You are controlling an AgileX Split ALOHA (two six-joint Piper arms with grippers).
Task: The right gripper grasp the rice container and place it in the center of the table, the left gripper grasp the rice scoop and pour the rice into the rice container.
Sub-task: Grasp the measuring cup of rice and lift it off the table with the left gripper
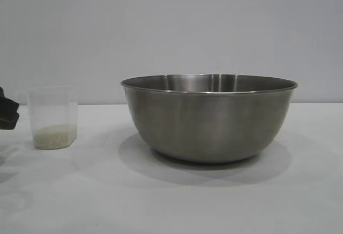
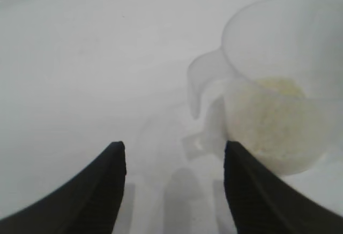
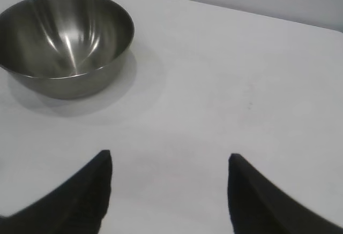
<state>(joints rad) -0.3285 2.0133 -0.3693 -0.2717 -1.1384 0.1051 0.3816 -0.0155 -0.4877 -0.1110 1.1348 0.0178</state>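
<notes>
The left gripper hovers with fingers apart, holding nothing; the scoop with rice stands on the counter just beyond them. The right gripper is likewise spread and empty, the bowl well ahead.

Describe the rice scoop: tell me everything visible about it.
The rice scoop is a small, cloudy-clear plastic cup with squarish sides and a side handle. It stands upright on the table, left of the rice container and apart from it. A shallow layer of off-white rice covers its bottom. The left end effector is open, close to the handle side, not touching it.
</notes>
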